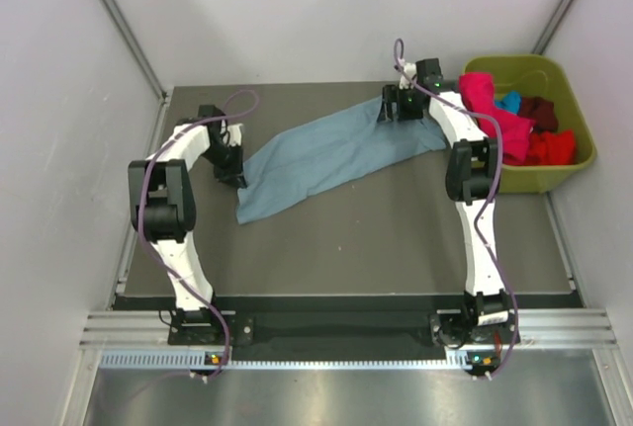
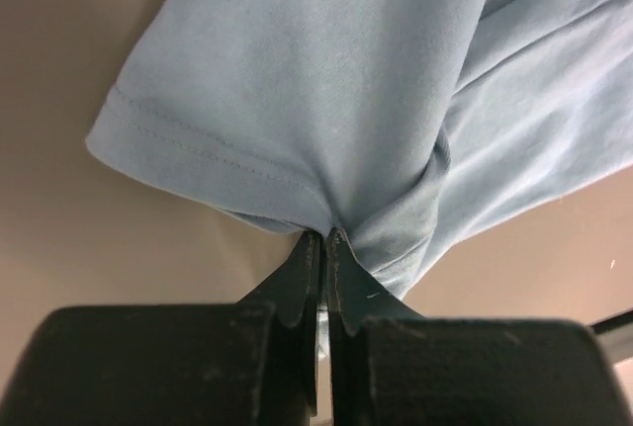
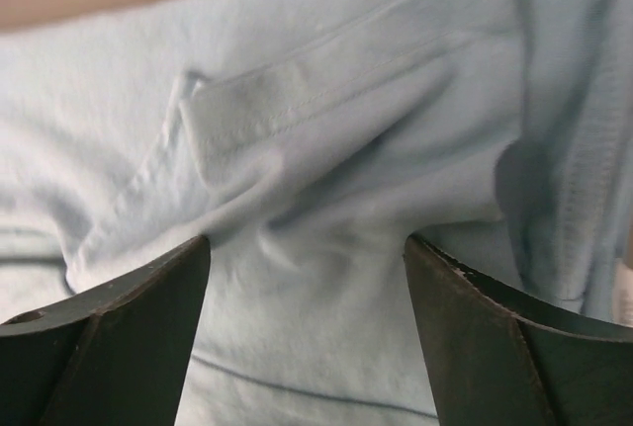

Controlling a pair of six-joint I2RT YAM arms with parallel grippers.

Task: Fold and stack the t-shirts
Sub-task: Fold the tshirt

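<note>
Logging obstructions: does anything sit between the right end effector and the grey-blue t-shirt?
Nothing visible does. The right end effector hangs open directly at the grey-blue t-shirt; the left end effector is shut on its edge.

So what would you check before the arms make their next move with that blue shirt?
1. Left gripper shut on the blue shirt at its hemmed edge: ok.
2. Right gripper holding the shirt: not ok; its jaws stand open, with cloth showing between them.
3. Shirt spread flat on the table: not ok; it is bunched into a twisted band.
4. Other shirts in the green bin: ok.
5. Right fingers touching cloth: cannot tell.
</note>
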